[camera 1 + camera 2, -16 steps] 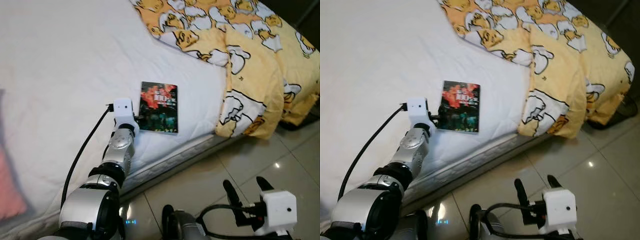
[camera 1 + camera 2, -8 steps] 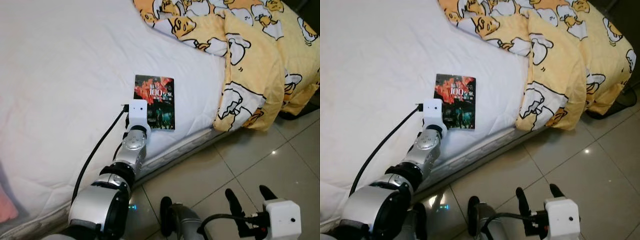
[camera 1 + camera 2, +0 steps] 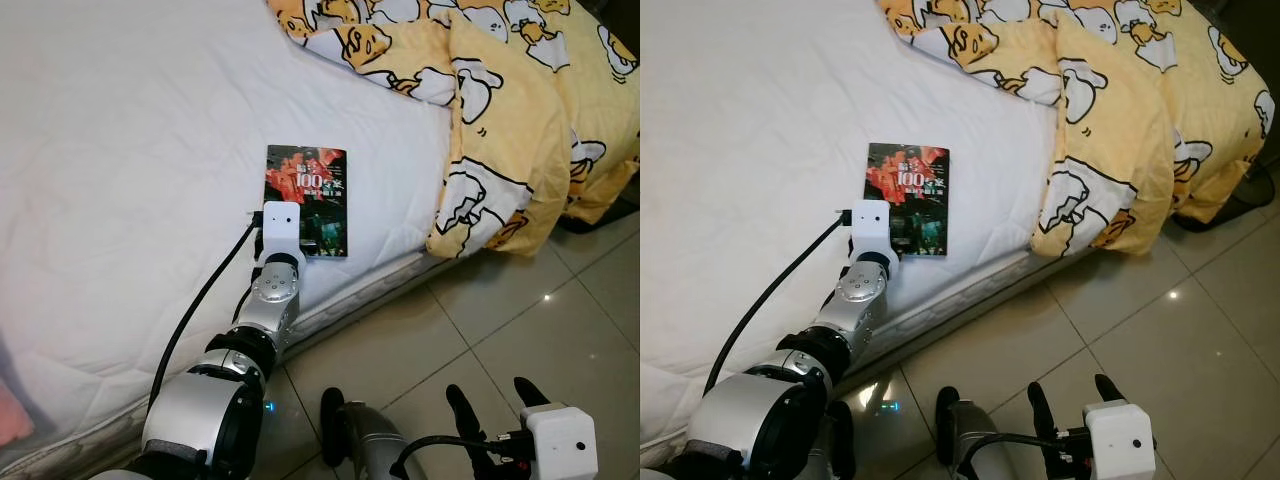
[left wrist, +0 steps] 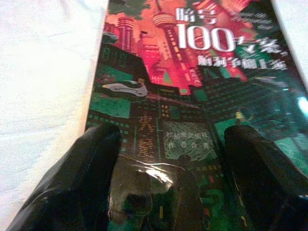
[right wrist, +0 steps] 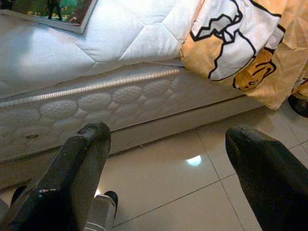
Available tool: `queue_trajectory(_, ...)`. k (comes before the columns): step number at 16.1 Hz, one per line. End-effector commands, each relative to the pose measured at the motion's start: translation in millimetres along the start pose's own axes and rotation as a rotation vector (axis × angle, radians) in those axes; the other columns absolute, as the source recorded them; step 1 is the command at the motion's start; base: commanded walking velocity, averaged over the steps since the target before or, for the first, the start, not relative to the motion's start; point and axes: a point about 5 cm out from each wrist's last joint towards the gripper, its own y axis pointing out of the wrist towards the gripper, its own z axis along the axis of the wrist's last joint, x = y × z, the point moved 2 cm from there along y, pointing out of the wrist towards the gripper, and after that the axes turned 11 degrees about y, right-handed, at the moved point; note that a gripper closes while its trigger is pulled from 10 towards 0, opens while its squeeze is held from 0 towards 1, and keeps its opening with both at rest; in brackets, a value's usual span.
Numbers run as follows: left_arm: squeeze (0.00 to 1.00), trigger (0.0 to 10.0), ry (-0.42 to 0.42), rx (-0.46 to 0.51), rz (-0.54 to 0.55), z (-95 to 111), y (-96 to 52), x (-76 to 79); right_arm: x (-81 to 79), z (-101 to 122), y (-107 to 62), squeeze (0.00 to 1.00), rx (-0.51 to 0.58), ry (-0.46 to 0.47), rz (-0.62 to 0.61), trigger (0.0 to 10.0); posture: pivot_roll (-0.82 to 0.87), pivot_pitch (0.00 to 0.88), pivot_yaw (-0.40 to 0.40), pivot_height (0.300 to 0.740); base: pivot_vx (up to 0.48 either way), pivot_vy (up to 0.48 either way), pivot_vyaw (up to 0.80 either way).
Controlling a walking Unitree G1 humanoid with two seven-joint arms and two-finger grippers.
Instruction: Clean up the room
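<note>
A book (image 3: 308,193) with a red and green cover lies flat on the white mattress (image 3: 120,150), close to its near edge. My left gripper (image 3: 306,238) reaches over that edge to the book's near end. In the left wrist view, the left gripper (image 4: 171,137) is open, with its black fingers (image 4: 91,159) spread over the cover (image 4: 192,86). My right gripper (image 3: 490,395) hangs low above the tiled floor, open with nothing in it; the right wrist view has it (image 5: 166,134) facing the mattress side.
A yellow duvet (image 3: 500,120) with a cartoon print covers the bed's right part and drapes over the edge toward the floor. Glossy beige floor tiles (image 3: 420,340) run along the bed. A pink item (image 3: 10,425) lies at the far left.
The camera has shifted, so the whole scene sits differently. My left gripper has moved from beside the book's near left corner to over its near end. The right gripper stays low.
</note>
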Motion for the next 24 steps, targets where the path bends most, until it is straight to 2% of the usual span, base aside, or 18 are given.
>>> queue_trajectory(1, 0.0, 10.0, 0.033, -0.069, 0.054, -15.4, -3.2, -5.1, 2.3, -3.4, -4.2, 0.0, -0.028, -0.02, -0.007, 10.0, -0.3, 0.312, -0.14, 0.74, 0.0, 0.0, 0.0)
queue_trajectory(2, 0.0, 10.0, 0.067, -0.052, 0.103, -12.2, -1.6, -13.3, 2.0, -4.3, -4.1, 0.0, -0.03, -0.02, -0.008, 10.0, -0.3, 0.312, -0.138, 0.74, 0.0, 0.0, 0.0)
queue_trajectory(7, 0.0, 10.0, 0.12, 0.021, 0.176, 0.7, 0.4, -21.8, 2.8, -7.0, -3.6, 0.0, -0.035, -0.026, -0.009, 10.0, -0.29, 0.31, -0.137, 0.74, 0.0, 0.0, 0.0)
queue_trajectory(12, 0.0, 10.0, 0.161, 0.142, 0.177, 26.0, 5.2, -26.6, 2.7, -7.5, -3.1, 0.0, -0.035, -0.035, -0.004, 10.0, -0.29, 0.305, -0.136, 0.74, 0.0, 0.0, 0.0)
queue_trajectory(14, 0.0, 10.0, 0.167, 0.093, 0.118, 20.7, 7.8, -24.4, 3.3, -7.1, -2.3, 0.0, -0.034, -0.036, -0.004, 10.0, -0.29, 0.305, -0.137, 0.74, 0.0, 0.0, 0.0)
queue_trajectory(15, 0.0, 10.0, 0.139, -0.008, 0.028, 3.7, 7.5, -19.4, 2.9, -7.6, -2.1, 0.0, -0.035, -0.038, 0.001, 10.0, -0.29, 0.304, -0.139, 0.74, 0.0, 0.0, 0.0)
queue_trajectory(17, 0.0, 10.0, 0.126, -0.088, -0.011, -11.5, 5.0, -17.6, 3.1, -8.1, -2.4, 0.0, -0.037, -0.04, 0.002, 10.0, -0.3, 0.304, -0.141, 0.74, 0.0, 0.0, 0.0)
queue_trajectory(18, 0.0, 10.0, 0.163, -0.128, 0.035, -20.1, 4.3, -28.7, 3.4, -8.5, -3.1, 0.0, -0.041, -0.043, 0.002, 10.0, -0.31, 0.302, -0.141, 0.74, 0.0, 0.0, 0.0)
queue_trajectory(20, 0.0, 10.0, 0.201, -0.159, 0.108, -23.8, 5.5, -46.8, 4.9, -9.1, -5.3, 0.0, -0.047, -0.046, -0.002, 10.0, -0.32, 0.302, -0.14, 0.74, 0.0, 0.0, 0.0)
queue_trajectory(21, 0.0, 10.0, 0.188, -0.168, 0.106, -24.2, 6.2, -49.9, 5.7, -10.2, -6.4, 0.0, -0.052, -0.049, -0.005, 10.0, -0.32, 0.301, -0.138, 0.74, 0.0, 0.0, 0.0)
queue_trajectory(23, 0.0, 10.0, 0.158, -0.164, 0.079, -21.8, 7.2, -46.7, 5.7, -12.1, -8.1, 0.0, -0.058, -0.049, -0.006, 10.0, -0.31, 0.3, -0.132, 0.74, 0.0, 0.0, 0.0)
queue_trajectory(24, 0.0, 10.0, 0.127, -0.186, 0.039, -26.8, 4.6, -36.5, 5.4, -13.4, -8.5, 0.0, -0.061, -0.048, -0.006, 10.0, -0.3, 0.3, -0.128, 0.74, 0.0, 0.0, 0.0)
